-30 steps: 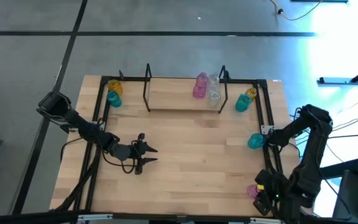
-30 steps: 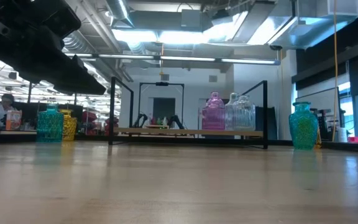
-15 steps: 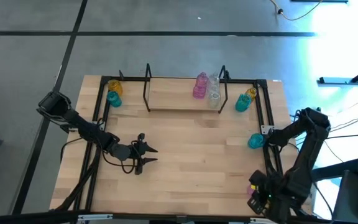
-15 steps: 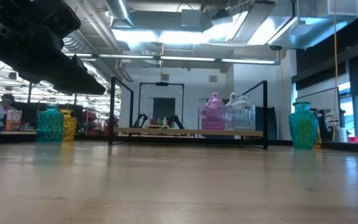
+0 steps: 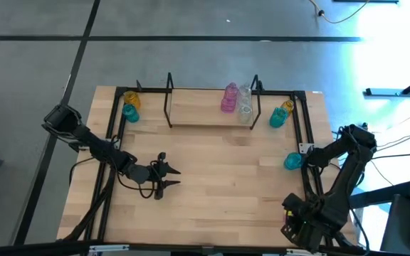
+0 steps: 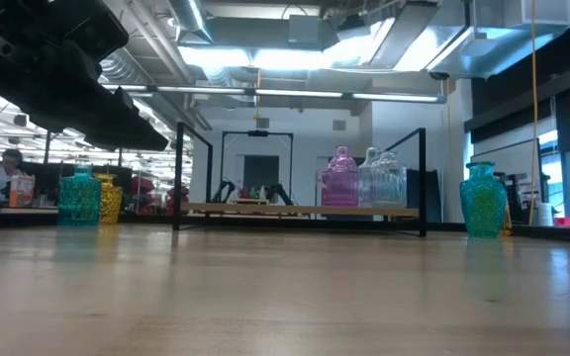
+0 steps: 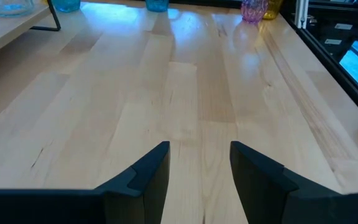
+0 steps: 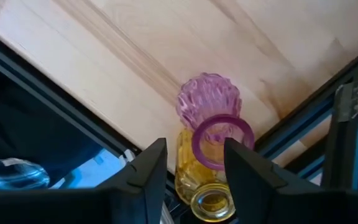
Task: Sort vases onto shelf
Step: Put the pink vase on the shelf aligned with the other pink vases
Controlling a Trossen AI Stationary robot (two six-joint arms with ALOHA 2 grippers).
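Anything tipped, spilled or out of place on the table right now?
Nothing tipped or spilled. The odd spot is the table's near right corner: a pink vase and a yellow vase crowd the frame edge, with the right end effector directly over them. Every other vase stands upright.

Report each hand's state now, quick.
Left hand: open, empty, over bare tabletop.
Right hand: fingers apart, above the pink and yellow vases; not gripping either yet.

Seen from above, the right claw [image 8: 194, 163] hangs with its two dark fingers [image 8: 148, 171] parted over a pink vase [image 8: 209, 106] and a yellow vase [image 8: 205, 190] touching it, near the counter [image 8: 166, 37] corner.
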